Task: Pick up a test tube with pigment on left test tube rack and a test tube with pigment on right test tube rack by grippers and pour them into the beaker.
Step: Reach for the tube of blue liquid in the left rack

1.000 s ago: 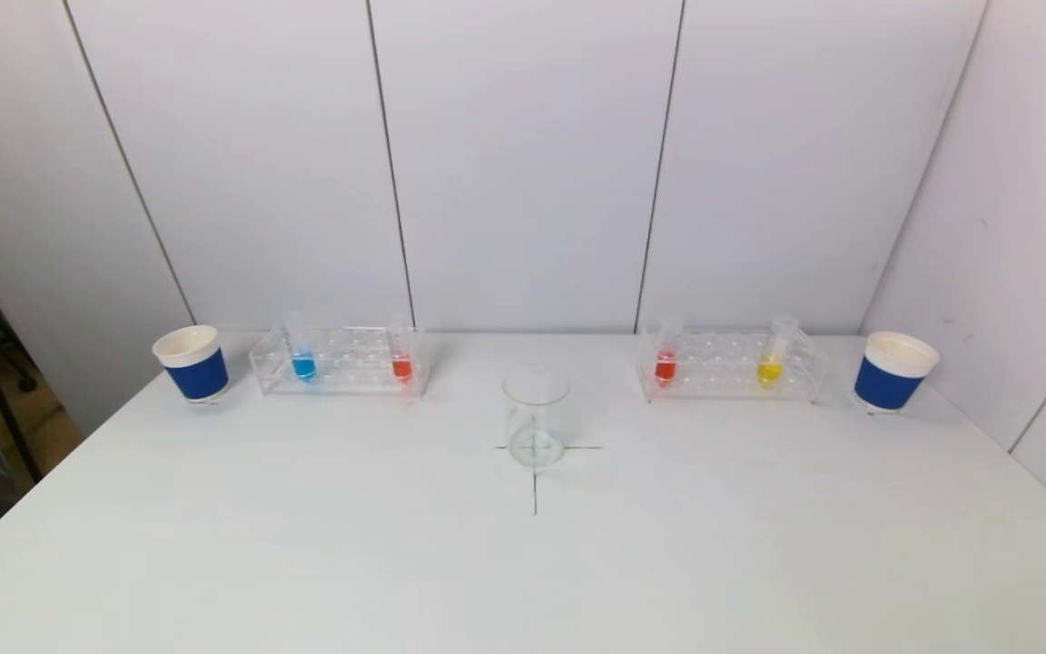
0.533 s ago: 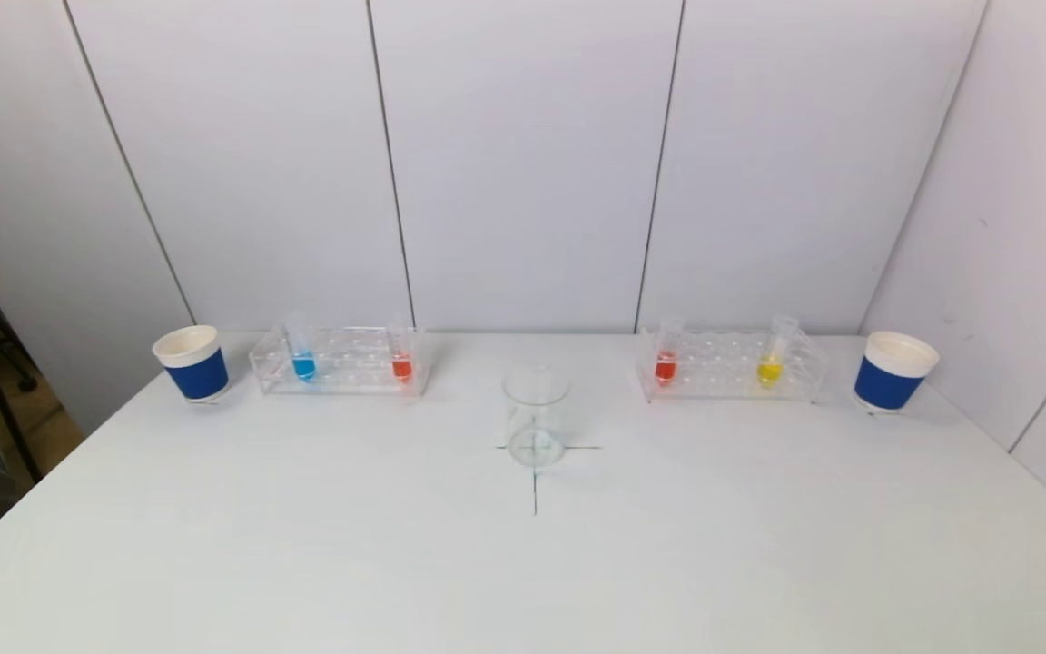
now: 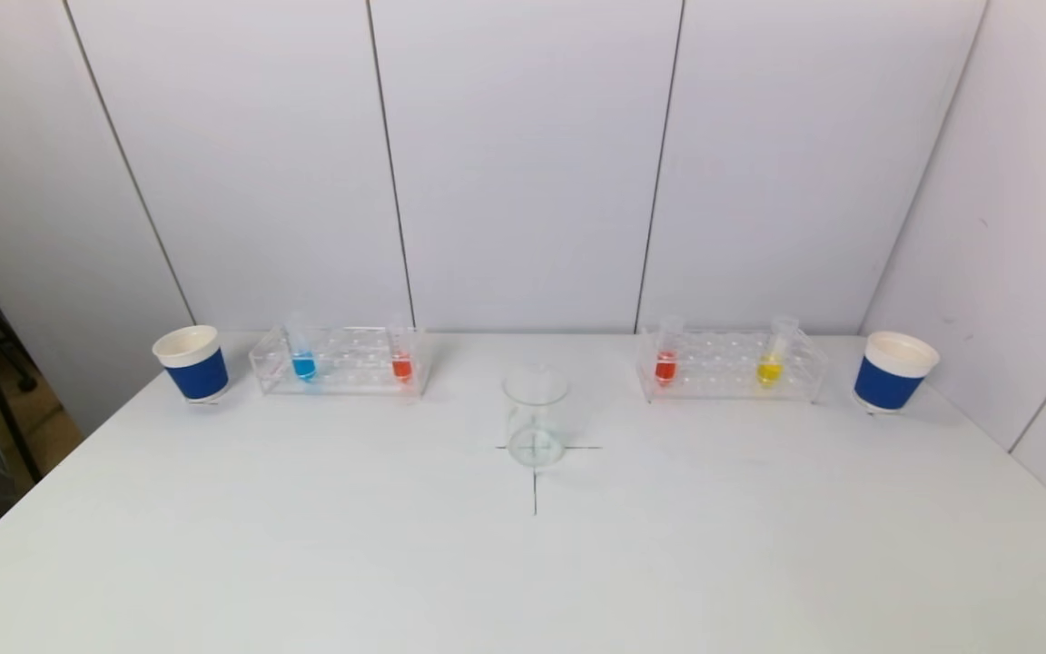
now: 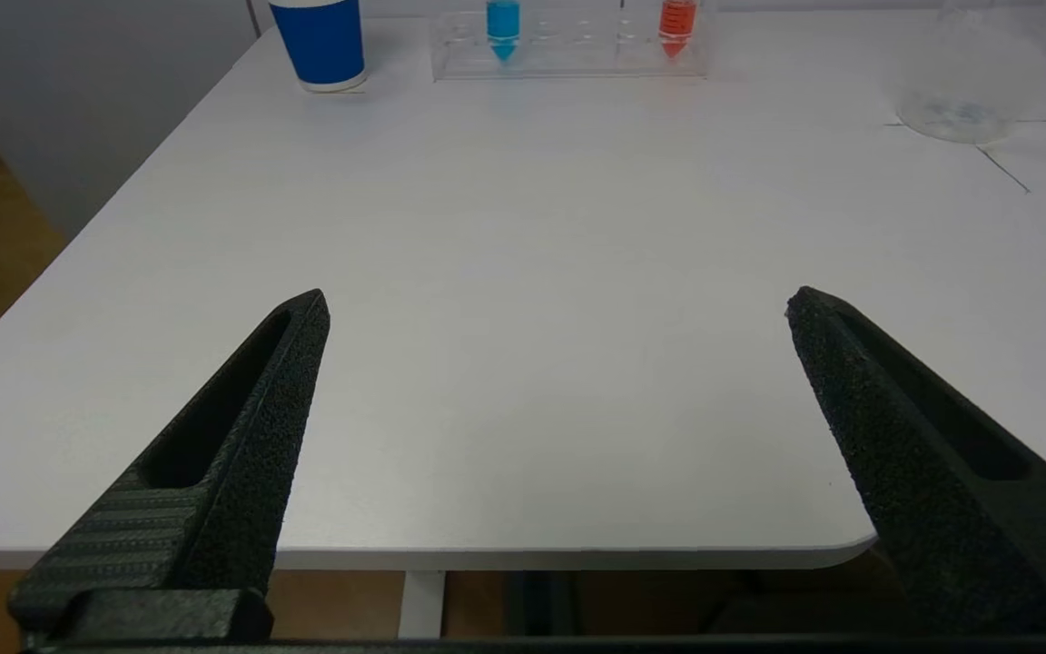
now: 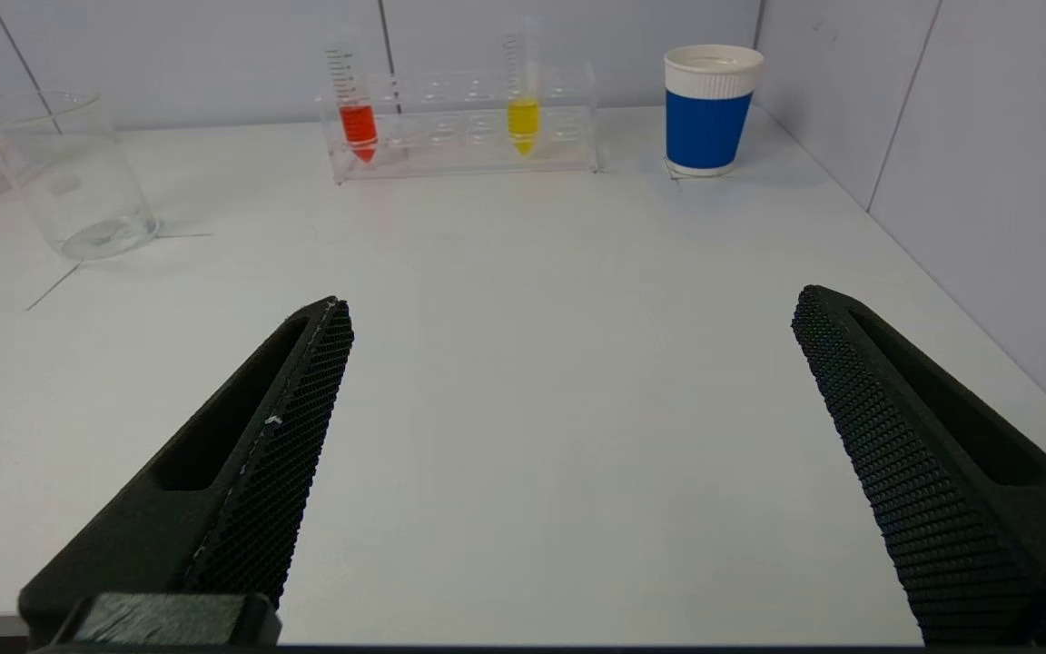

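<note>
The clear left rack [image 3: 341,372] at the back left holds a blue-pigment tube [image 3: 303,363] and a red-pigment tube [image 3: 402,365]. The right rack [image 3: 730,367] holds a red-pigment tube [image 3: 666,366] and a yellow-pigment tube [image 3: 769,370]. An empty glass beaker [image 3: 536,416] stands on a cross mark at the table's middle. My left gripper [image 4: 557,304] hangs open over the table's near edge, far from its rack [image 4: 568,56]. My right gripper [image 5: 570,304] is open too, well short of its rack [image 5: 464,123]. Neither arm shows in the head view.
A blue paper cup [image 3: 192,363] stands left of the left rack and another blue cup [image 3: 893,371] right of the right rack. White wall panels close the back and right side. The white table [image 3: 523,563] drops off at the left edge.
</note>
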